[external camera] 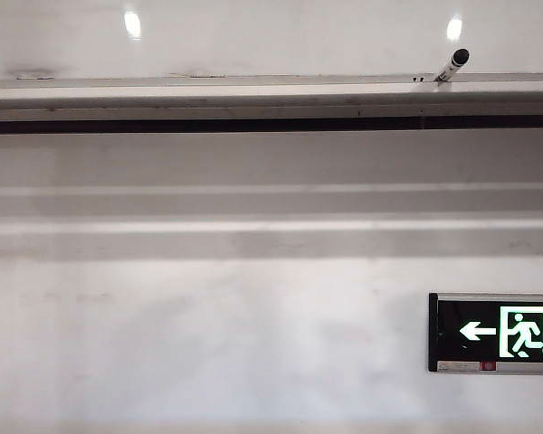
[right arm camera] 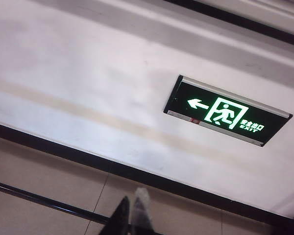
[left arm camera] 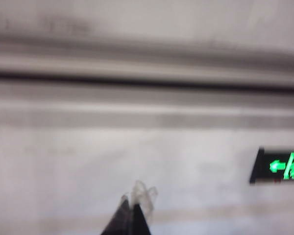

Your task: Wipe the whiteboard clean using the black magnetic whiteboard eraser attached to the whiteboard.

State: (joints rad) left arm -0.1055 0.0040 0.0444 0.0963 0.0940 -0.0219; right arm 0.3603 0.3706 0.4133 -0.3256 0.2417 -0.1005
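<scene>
1. left gripper (left arm camera: pixel 136 198): in its wrist view the fingertips look pressed together with nothing between them, though the picture is blurred. it hangs before the pale wall (left arm camera: pixel 88 161), with the whiteboard's grey rail (left arm camera: pixel 137 61) above and beyond it.
2. right gripper (right arm camera: pixel 132 208): fingertips pressed together, holding nothing, pointing at the floor and dark skirting; the green exit sign (right arm camera: pixel 228 111) is on the wall beyond it.
3. the whiteboard (external camera: pixel 253 36) shows as a glossy strip above the rail in the exterior view, well apart from both grippers. a marker (external camera: pixel 452 65) rests on the rail.
4. no black eraser appears in any view; i cannot tell where it sits.
5. likely step: finding the eraser. to do it well, raise a gripper towards the glossy panel, spread the fingers before contact, and take the eraser squarely across its sides.
</scene>
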